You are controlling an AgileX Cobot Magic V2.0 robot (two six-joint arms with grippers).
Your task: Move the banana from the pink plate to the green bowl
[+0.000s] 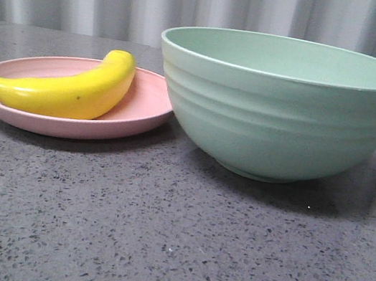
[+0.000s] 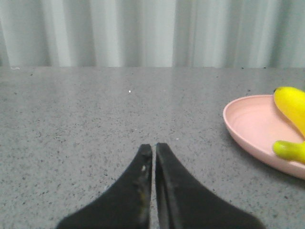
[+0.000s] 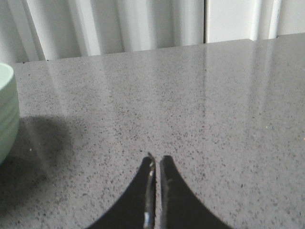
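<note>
progress: not begun | glossy yellow curved banana [image 1: 61, 93] lies on the shallow pale-pink round plate [image 1: 141, 114], left of frame | ridged mint-green deep bowl [image 1: 279, 120] at right looks empty, interior partly hidden | left gripper [image 2: 154, 148] clenched, empty | right gripper [image 3: 156, 160] clenched, empty | left: grasp, lift, drop

left pincer [image 2: 154, 149]: black, tapered, scuffed | right pincer [image 3: 156, 160]: black, tapered, glossy

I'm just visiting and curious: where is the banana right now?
In the front view the banana lies on the pink plate at the left of the table, just left of the green bowl. Neither gripper touches it.
</note>
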